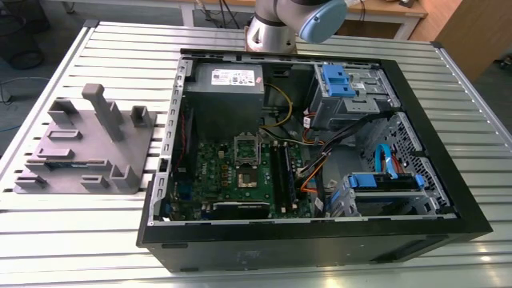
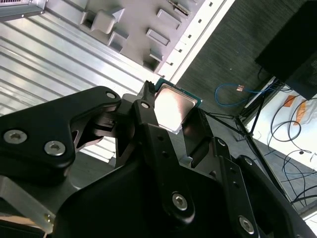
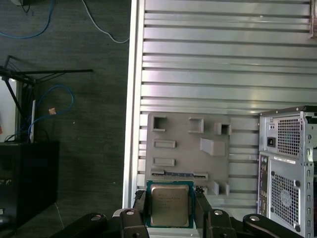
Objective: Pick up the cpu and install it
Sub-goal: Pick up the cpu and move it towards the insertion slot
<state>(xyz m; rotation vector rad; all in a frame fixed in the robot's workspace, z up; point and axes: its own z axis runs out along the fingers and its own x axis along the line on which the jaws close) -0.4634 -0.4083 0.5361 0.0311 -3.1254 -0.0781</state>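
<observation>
While the end effector [image 3: 171,212] clamps the cpu [image 3: 170,202] by two edges, faint lid print unreadable, grey tray [image 3: 188,148] beyond.

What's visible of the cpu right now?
The cpu is a small flat square chip: shiny silver metal lid with faint print, ringed by a thin green rim. In both wrist views the gripper's two dark fingers clamp it on opposite edges, lid toward the cameras. It is held in the air off the slatted metal table, with the grey parts fixture behind it; nothing else touches it.
</observation>
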